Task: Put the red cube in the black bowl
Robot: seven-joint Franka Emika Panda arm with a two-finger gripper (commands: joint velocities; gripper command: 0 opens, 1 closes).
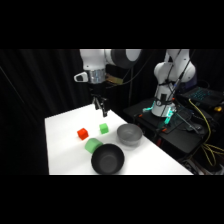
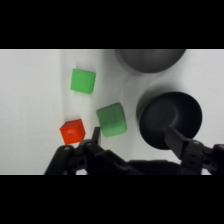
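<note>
We log the small red-orange cube (image 1: 82,133) lying free on the white surface (image 1: 62,150), beside the empty matte black bowl (image 1: 107,159). End effector (image 1: 101,106) hovers above, spread open, empty; grasp and transfer remain.

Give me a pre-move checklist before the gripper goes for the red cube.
1. Red cube lies free on the table, nothing on it: ok.
2. Gripper empty and above the table: ok.
3. Gripper lined up over the red cube: not ok; in the side view it hangs nearer the small green cube.
4. Room around the red cube: ok; in the wrist view the larger green block sits apart from it.
5. Black bowl empty and upright: ok.
6. Grey bowl clear of the path from cube to black bowl: ok, it sits off to the side.
</note>
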